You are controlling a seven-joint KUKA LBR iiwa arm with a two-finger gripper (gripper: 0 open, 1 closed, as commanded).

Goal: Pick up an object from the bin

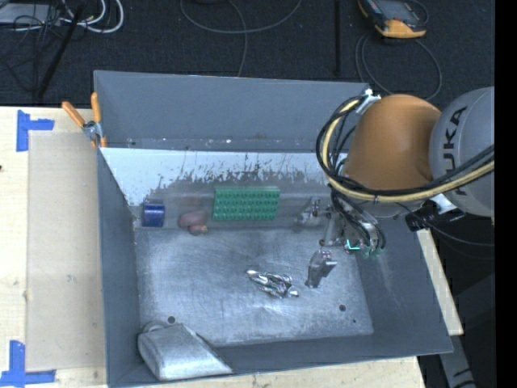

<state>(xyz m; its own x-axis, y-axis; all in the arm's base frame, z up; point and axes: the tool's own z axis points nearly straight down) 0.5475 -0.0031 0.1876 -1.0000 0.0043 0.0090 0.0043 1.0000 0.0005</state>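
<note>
Here is the grey metal bin [113, 241], broad and slope-walled, its floor scuffed pale and scratched, with dark streaks running down the back wall. In from the right comes the arm, a smooth, rounded orange cover [393, 140] on its wrist, ringed with black and yellow cables [331, 148].

Down in the near-left corner lies a flat grey-white pouch [179, 352], soft-looking and round-edged. At the foot of the back wall sits a green rectangular block [246, 204], its face covered in rows of studs. Mid-floor there is a small crumpled piece of shiny silvery metal [272, 282], jagged and glinting. Left of the green block is a dull pinkish-brown lump [195, 222], and beyond it a little blue cube [153, 214], both close to the back wall.

The silvery piece lies well apart from every wall, with bare floor on all sides. The pouch is tucked tight into its corner. The block, lump and cube hug the back edge, with open floor in front of them.

The tool [321, 269] hangs low over the right half of the floor, just beside the silvery piece on its right and apart from it. How wide the tool stands cannot be told, nor whether it touches the floor.
</note>
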